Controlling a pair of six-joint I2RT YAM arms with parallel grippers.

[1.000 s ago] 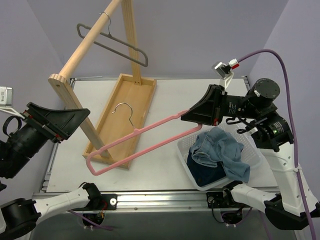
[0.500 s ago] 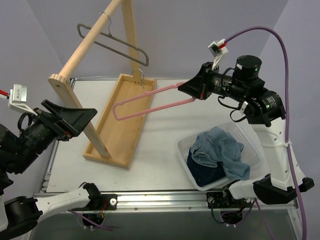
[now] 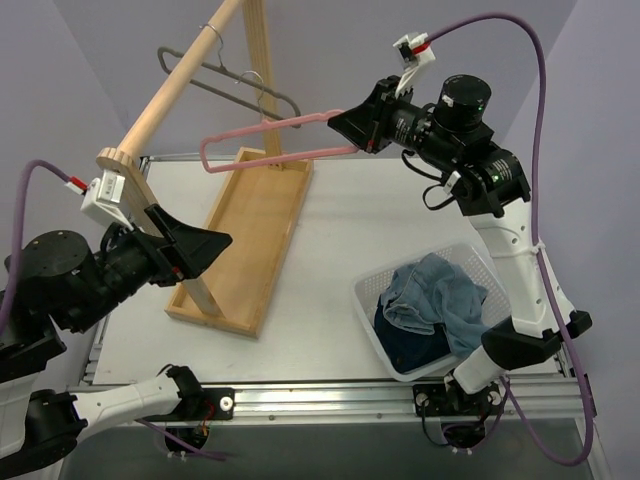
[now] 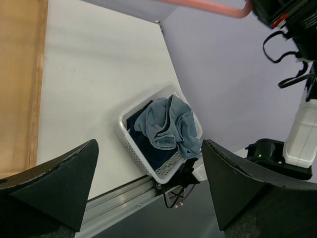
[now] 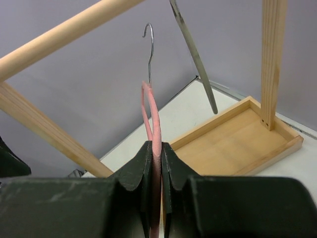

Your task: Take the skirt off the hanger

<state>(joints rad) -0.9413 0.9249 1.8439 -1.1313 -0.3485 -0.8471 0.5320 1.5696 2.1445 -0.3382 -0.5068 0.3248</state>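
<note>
The pink hanger (image 3: pixel 262 140) is bare and held up in the air near the wooden rod (image 3: pixel 175 85). Its metal hook (image 3: pixel 256 82) is close to the rod. My right gripper (image 3: pixel 352 127) is shut on the hanger's right end. In the right wrist view the pads pinch the pink bar (image 5: pixel 151 111), with the hook (image 5: pixel 150 47) ahead. The blue denim skirt (image 3: pixel 438 300) lies crumpled in the white basket (image 3: pixel 368 298), off the hanger. It also shows in the left wrist view (image 4: pixel 166 124). My left gripper (image 3: pixel 203 246) is open and empty beside the rack's post.
A grey hanger (image 3: pixel 240 92) hangs on the rod, close to the pink hanger's hook. The wooden rack's tray base (image 3: pixel 250 230) lies on the table at the left. A dark blue cloth (image 3: pixel 405 340) lies under the skirt in the basket.
My right gripper has lifted the pink hanger up and to the left, from over the tray toward the rod. My left arm has swung in to the right beside the rack post.
</note>
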